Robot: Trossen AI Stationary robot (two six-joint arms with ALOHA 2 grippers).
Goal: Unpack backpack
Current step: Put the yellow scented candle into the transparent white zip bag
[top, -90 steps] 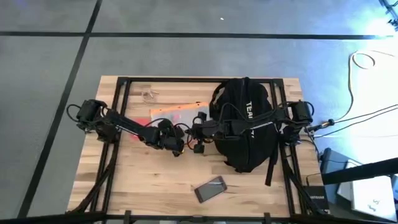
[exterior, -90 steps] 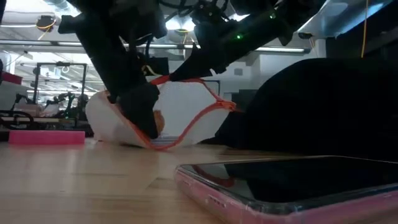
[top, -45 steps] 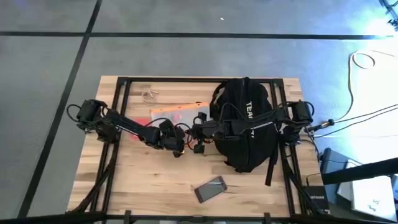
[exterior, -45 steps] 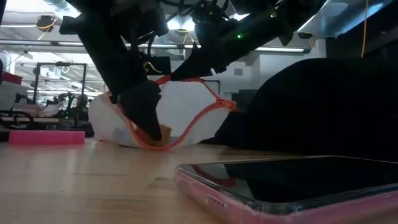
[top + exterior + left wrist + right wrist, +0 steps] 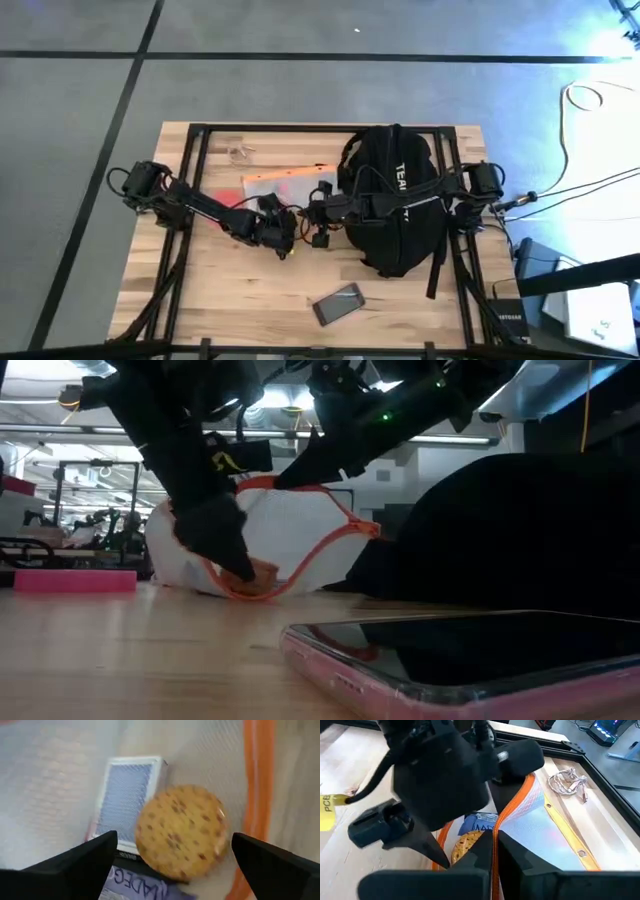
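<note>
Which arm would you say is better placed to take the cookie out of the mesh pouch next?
Left. Its open end effector already frames the cookie, while the right end effector is shut on the mesh pouch rim.

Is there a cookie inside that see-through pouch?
Yes, the left wrist view shows a round cookie with dark chips lying inside the mesh pouch, next to a blue-backed box.

A mesh pouch lies left of the backpack, a phone in front, a cookie inside the pouch.
</note>
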